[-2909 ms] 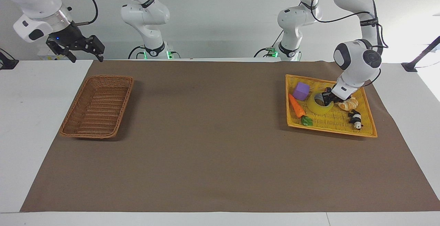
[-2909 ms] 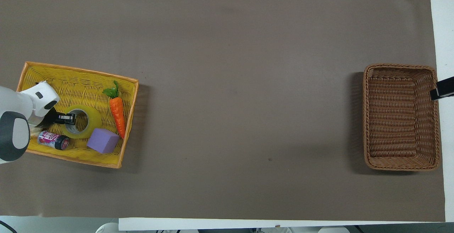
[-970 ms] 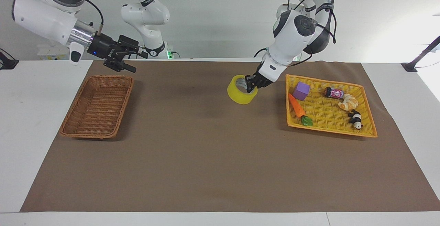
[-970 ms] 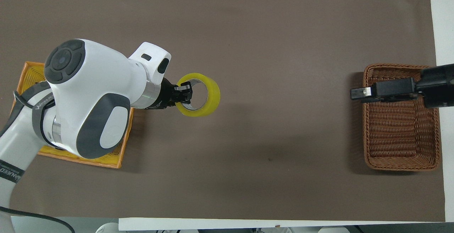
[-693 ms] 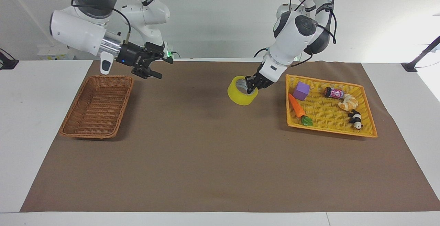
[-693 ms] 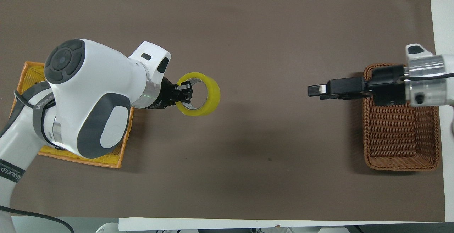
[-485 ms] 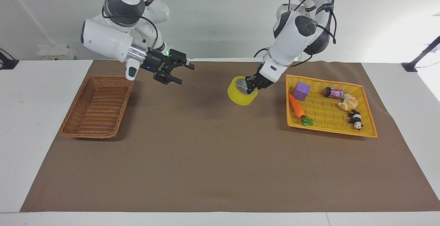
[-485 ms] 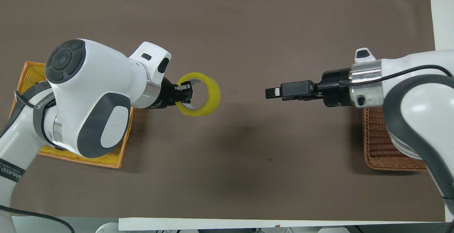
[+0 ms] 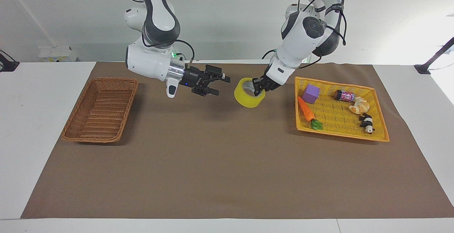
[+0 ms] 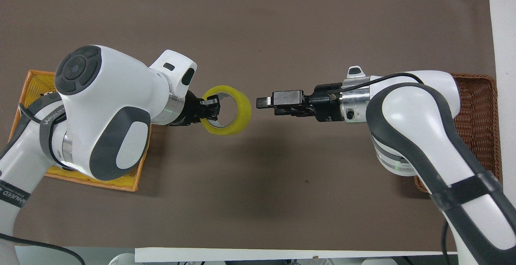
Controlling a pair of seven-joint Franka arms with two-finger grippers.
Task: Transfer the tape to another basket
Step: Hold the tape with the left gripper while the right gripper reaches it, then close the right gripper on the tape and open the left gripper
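The left arm reaches from its base out over the middle of the bench (image 9: 227, 176), forearm slanting down, and its end effector (image 9: 258, 88) (image 10: 213, 111) pinches the wall of the tape (image 9: 249, 93) (image 10: 227, 110), one finger inside the core and one outside. The tape hangs in the air over the brown mat, tilted, between the yellow tray (image 9: 376, 114) (image 10: 36, 83) and the basket (image 9: 101, 109) (image 10: 479, 103). The right arm stretches level across the mat from the basket's end, its wrist turned so the fingers point at the tape. The right end effector (image 9: 220, 84) (image 10: 264, 102) is spread open, holds nothing, and is still moving toward the roll, just short of it, without touching it.

The facing view shows the tray's contents, which the left arm covers in the overhead view: a purple block (image 9: 311, 93), a carrot (image 9: 306, 109), a small can (image 9: 344, 95), a bread roll (image 9: 359, 106) and a panda figure (image 9: 366, 122). The overhead view shows the gap between the right fingertips and the tape's rim, while the right arm hides much of the basket there.
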